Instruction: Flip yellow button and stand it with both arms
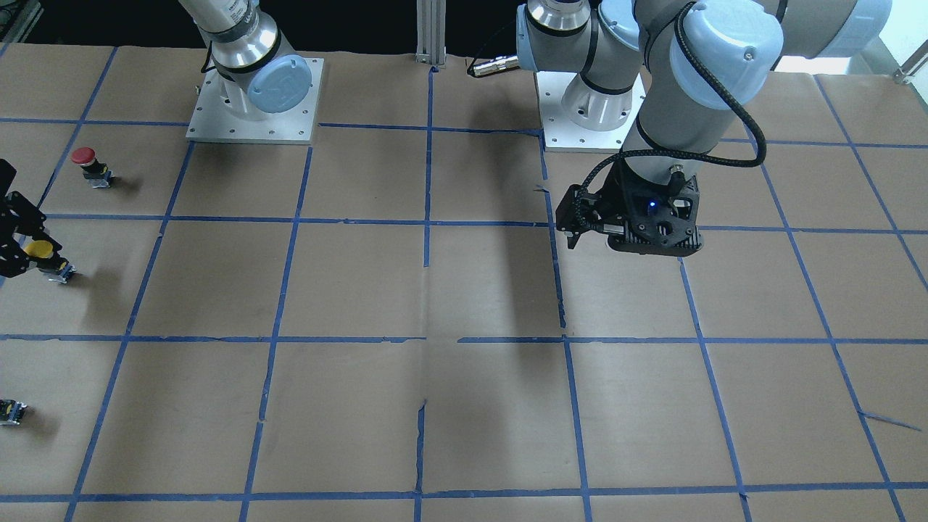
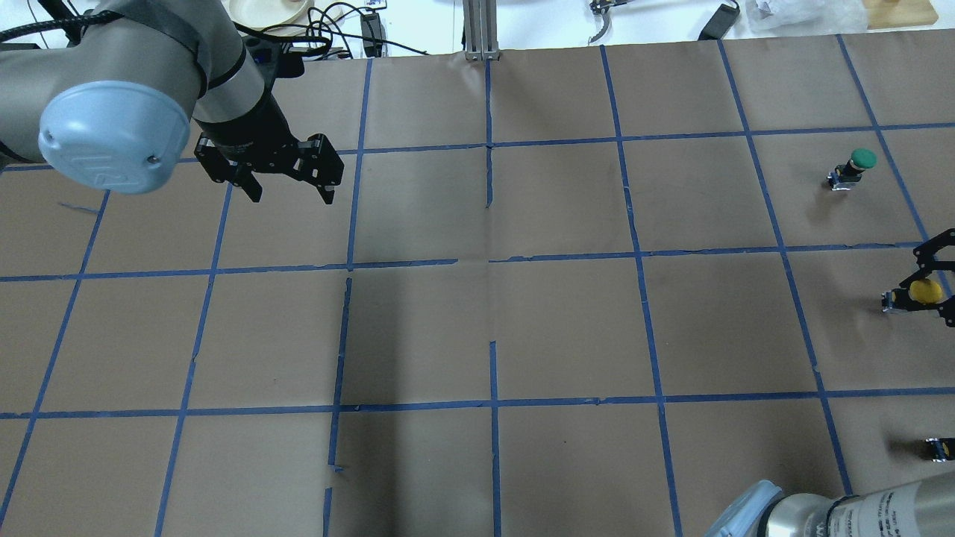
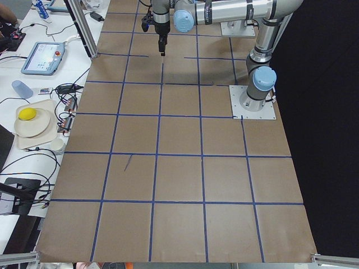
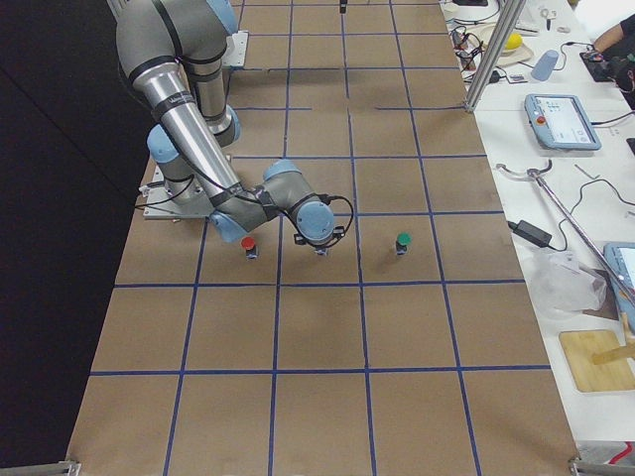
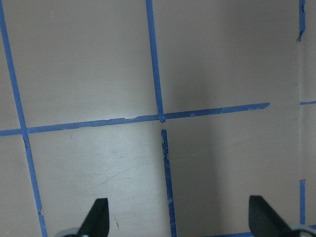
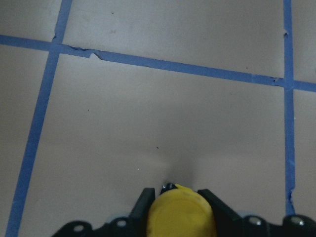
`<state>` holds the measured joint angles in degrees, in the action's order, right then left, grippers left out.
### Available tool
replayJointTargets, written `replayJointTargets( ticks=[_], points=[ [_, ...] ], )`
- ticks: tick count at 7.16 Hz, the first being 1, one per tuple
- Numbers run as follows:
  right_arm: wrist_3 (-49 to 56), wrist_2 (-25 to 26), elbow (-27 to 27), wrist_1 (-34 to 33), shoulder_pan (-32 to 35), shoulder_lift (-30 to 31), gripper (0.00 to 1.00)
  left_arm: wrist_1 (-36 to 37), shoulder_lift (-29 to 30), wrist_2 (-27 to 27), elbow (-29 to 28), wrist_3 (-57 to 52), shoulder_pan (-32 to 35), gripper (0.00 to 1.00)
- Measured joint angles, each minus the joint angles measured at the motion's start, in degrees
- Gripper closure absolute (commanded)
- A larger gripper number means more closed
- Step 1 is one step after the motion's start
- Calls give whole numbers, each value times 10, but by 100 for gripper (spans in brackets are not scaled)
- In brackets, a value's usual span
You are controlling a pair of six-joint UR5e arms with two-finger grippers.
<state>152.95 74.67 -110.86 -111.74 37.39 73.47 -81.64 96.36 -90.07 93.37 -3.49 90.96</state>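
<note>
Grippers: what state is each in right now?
Left black two-finger gripper: open, empty.
Right black two-finger gripper: closed on the yellow mushroom-cap push button.

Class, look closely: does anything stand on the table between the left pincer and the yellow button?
Nothing visible does. Only bare taped table lies between the open left pincer and the yellow button, which the right pincer grips.

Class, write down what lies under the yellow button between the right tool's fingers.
Brown paper table lies below the yellow button, clamped in the right tool. Whether its block touches the paper is unclear: the cap and tool fingers cover it from above.
</note>
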Motion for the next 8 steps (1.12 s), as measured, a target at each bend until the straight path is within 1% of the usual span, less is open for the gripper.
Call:
replayJointTargets(
  ticks=[2, 4, 6, 8],
  points=[
    [-15, 3, 3, -1, -1, -5, 0, 1, -1, 3, -2, 0, -2, 0],
    [-71, 4, 15, 4, 4, 15, 1, 0, -3, 4, -3, -2, -14, 0],
    [-144, 5, 28, 32, 21, 64, 1, -1, -6, 4, -6, -1, -19, 0],
    [-272, 6, 38, 93, 63, 136, 0, -1, -6, 5, -9, 0, -19, 0]
  ],
)
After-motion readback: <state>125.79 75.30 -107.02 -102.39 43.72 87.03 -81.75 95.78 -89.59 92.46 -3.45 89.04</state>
